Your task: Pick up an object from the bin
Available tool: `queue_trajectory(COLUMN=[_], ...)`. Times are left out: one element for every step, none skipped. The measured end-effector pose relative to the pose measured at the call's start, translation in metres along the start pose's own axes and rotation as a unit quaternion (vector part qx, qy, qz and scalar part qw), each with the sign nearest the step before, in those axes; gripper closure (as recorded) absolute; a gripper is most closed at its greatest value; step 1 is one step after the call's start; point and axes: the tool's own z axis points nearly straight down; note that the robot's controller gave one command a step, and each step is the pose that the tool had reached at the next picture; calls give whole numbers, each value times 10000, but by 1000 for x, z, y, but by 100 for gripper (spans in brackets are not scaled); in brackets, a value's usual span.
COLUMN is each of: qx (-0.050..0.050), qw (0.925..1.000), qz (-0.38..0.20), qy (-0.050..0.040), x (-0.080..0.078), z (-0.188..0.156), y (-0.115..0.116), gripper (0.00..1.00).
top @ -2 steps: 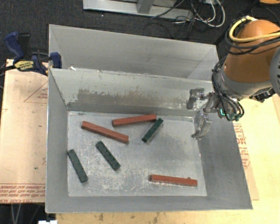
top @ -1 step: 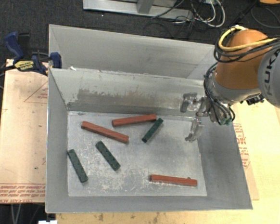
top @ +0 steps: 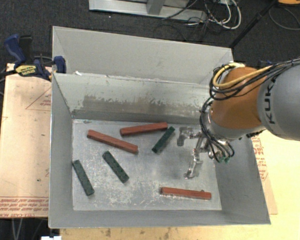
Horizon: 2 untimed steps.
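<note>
Red bar [top: 185,193] | front right of bin [top: 142,93], near pincer [top: 187,153] | pincer spread, empty | arm [top: 291,102]: "KUKA"

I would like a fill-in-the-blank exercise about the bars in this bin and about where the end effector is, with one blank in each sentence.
1. The number of reddish-brown bars lying in the bin is ___.
2. The other three bars are dark ___.
3. As the camera sees it, the end effector hangs over the ___ half of the bin floor.

Missing words: three; green; right.
</note>
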Motion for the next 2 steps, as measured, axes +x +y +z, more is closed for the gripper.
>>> queue_trajectory(qx=[-4, -9], qw=[9999, 9907], qz=[-163, -1362], qy=[37, -13], x=[9, 52], z=[28, 38], y=[54, 47], gripper=[0, 100])
